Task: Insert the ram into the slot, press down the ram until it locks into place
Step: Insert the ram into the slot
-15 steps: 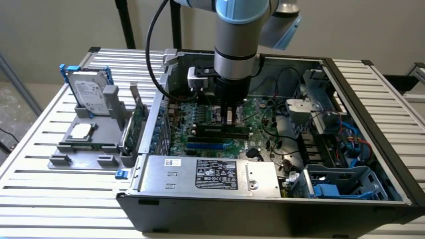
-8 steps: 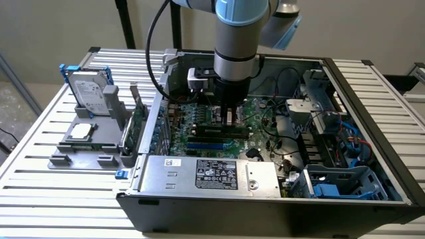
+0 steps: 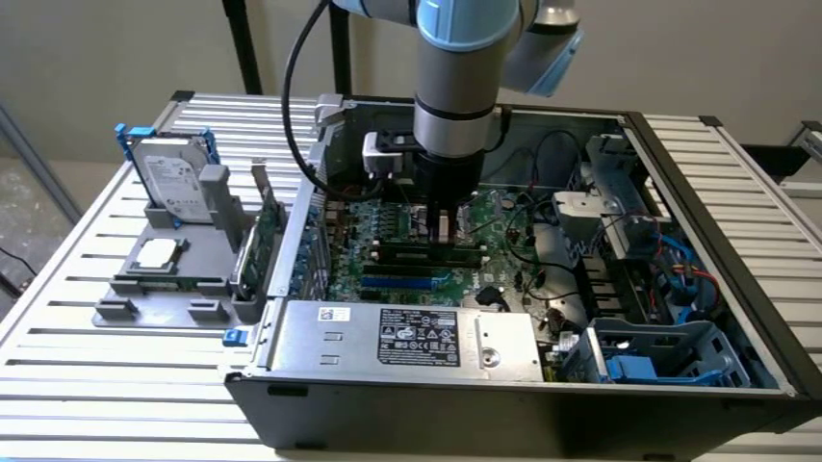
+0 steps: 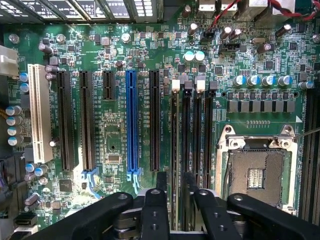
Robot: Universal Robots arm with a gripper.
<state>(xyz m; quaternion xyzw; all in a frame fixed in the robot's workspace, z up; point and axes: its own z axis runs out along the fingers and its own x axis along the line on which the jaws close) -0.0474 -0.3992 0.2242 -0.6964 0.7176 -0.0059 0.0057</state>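
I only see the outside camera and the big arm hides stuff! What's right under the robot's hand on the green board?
Observer: The gripper sits over the slot, one of four narrow memory sockets side by side.
Operator: Do they all look the same?
Observer: No. Two have white end latches, two have black.
Operator: What's next to them?
Observer: A square processor socket, with no chip in it.
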